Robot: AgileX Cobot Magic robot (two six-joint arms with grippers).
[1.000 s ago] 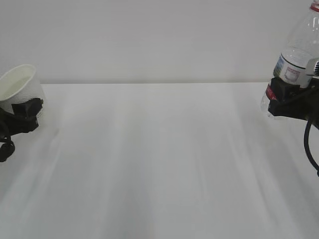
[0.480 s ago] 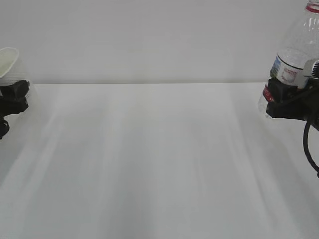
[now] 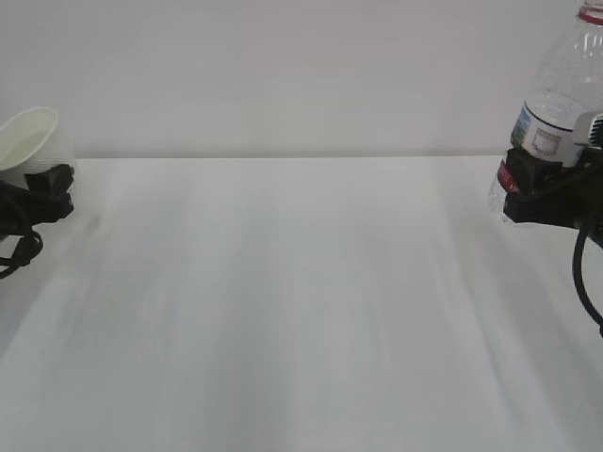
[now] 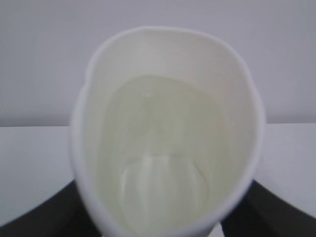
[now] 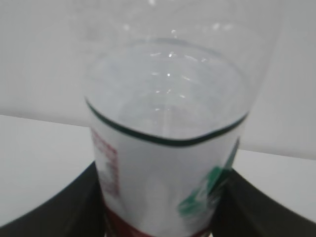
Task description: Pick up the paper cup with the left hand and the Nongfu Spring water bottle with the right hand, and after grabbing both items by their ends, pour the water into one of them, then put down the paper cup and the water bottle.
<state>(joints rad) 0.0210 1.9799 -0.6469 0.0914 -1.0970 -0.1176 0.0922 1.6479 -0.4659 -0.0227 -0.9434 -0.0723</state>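
paper cup [image 3: 30, 139] sits far left with water [image 4: 163, 148] inside, left hand [image 3: 40, 202] clamped on its base; nongfu spring water bottle [image 3: 556, 113] far right, right hand [image 3: 546, 193] clamped on it. lower both level, release only once seated.

wall [image 3: 283, 75]: plain, pale grey-white, matte; fills the upper third of the exterior view, unbroken and unmarked.
table [image 3: 301, 311]: broad white surface running from the wall forward to the near edge of the view; faint soft streaks of grey shading run along it from back to front.
wall-table seam: a straight level line across the whole width.
light: even and diffuse, with no hard shadows; the surface looks slightly brighter toward the far right.
wrist views: both show the same pale wall above and the white table low in the frame, blurred.
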